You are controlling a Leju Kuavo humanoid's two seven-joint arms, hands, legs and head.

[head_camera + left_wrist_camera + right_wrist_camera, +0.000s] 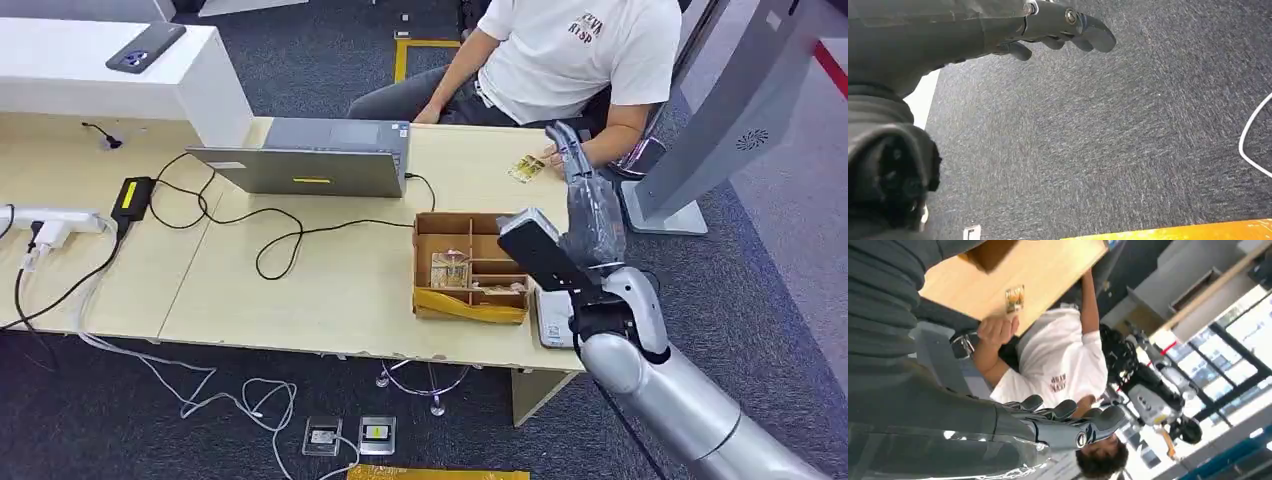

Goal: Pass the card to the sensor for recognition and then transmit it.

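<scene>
A yellowish card (pixel 527 168) lies flat on the wooden table (pixel 330 290) at its far right edge, and is also seen as the card (pixel 1014 298) in the right wrist view. A seated person's hand (pixel 552 155) rests right beside it. My right hand (pixel 576 158) is stretched out over that corner, just right of the card, fingers (pixel 1068 422) spread and holding nothing. A small white sensor unit (pixel 549 320) sits at the table's near right edge, partly hidden by my right forearm. My left hand (pixel 1058 27) hangs above the carpet, fingers loosely extended and empty.
A cardboard divider box (pixel 470 268) with cards in it stands left of the sensor. An open laptop (pixel 315 160), black cables (pixel 290 235) and a power strip (pixel 50 222) occupy the table's left and middle. A grey kiosk (pixel 735 110) stands on the right.
</scene>
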